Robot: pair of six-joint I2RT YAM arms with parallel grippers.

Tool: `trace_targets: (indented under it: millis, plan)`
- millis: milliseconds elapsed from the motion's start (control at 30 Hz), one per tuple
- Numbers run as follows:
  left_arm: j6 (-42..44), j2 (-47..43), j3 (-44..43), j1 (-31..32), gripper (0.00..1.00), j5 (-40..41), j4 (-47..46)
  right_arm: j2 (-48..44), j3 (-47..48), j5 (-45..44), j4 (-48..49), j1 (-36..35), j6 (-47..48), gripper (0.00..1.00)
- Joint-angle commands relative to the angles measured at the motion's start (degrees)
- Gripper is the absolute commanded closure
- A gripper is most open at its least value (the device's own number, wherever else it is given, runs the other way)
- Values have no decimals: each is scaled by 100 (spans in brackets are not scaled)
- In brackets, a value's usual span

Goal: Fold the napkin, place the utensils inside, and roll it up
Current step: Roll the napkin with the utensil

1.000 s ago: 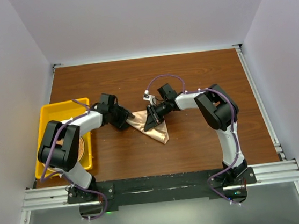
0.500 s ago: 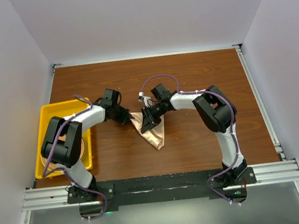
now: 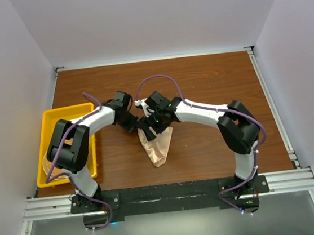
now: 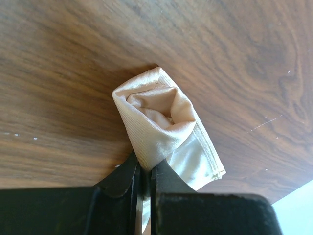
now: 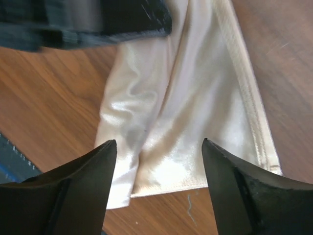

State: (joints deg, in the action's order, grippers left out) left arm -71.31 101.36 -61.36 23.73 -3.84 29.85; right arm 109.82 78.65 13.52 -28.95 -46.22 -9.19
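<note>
My left pincer [image 4: 145,169] clenches the far end of the folded peach cloth napkin [image 4: 156,112], which stretches nearward beneath my released right pincer [image 5: 157,147].

Your left gripper [image 4: 145,171] pinched the napkin [image 4: 156,115] at 6 o'clock (jaws nearly touching); its rolled end opened toward 12, a hemmed flap lying toward 4 on the wooden table [image 4: 230,44].

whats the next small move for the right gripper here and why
Probably lower the right gripper, whose jaws stand open above the napkin, and grip the flat, loose end. The left gripper is shut on the bunched rolled end, while the rest lies slack on the table, so the roll seems unfinished. No utensil shows.
</note>
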Motion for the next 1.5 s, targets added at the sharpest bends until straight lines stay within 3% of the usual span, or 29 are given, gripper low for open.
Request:
trace_targets:
  millis: [0,167,200,467,633,767,800,833,1000,1033,1100,1133,1200,1233,1300,1333,1467]
  plan:
    - [162,165,54,88,100,366,724,-593,-358,-1228,503,-535,-275,24]
    - [-32,60,142,88,100,340,733,-778,-966,-1983,1636,-1134,-698,18]
    - [-102,50,186,88,100,296,725,-734,-966,-2133,1690,-1283,-794,2]
    - [-305,-20,221,88,100,164,751,-94,-764,-3661,1797,-1803,-917,2]
    - [-436,-37,247,88,100,155,865,276,-632,-3935,1664,-1830,-1041,2]
    - [-603,-108,335,88,100,146,918,330,-720,-4138,1761,-1838,-1076,21]
    - [-612,-117,327,80,100,198,961,347,-737,-4147,1770,-1838,-1111,37]
    - [-630,-125,335,80,100,208,988,356,-737,-4147,1735,-1838,-1120,42]
    - [-727,-196,450,80,100,181,979,347,-904,-4191,1682,-1838,-1217,58]
    - [-727,-239,476,88,100,181,971,347,-939,-4173,1682,-1830,-1217,71]
    - [-700,-310,572,80,100,190,909,295,-1044,-4016,1743,-1830,-1173,82]
    - [-683,-371,599,80,100,208,900,286,-1062,-3893,1752,-1821,-1164,94]
    - [-508,-459,634,71,91,286,795,198,-1150,-3560,1840,-1803,-990,100]
    - [-385,-546,617,36,78,322,751,172,-1159,-3410,1884,-1786,-945,100]
    - [45,-626,503,1,62,401,707,84,-1220,-2884,1919,-1724,-892,100]
    - [212,-713,459,-43,48,540,689,40,-1282,-2542,2076,-1654,-857,100]
    - [924,-1153,475,-166,30,744,471,-110,-1624,-1117,2551,-1103,-953,100]
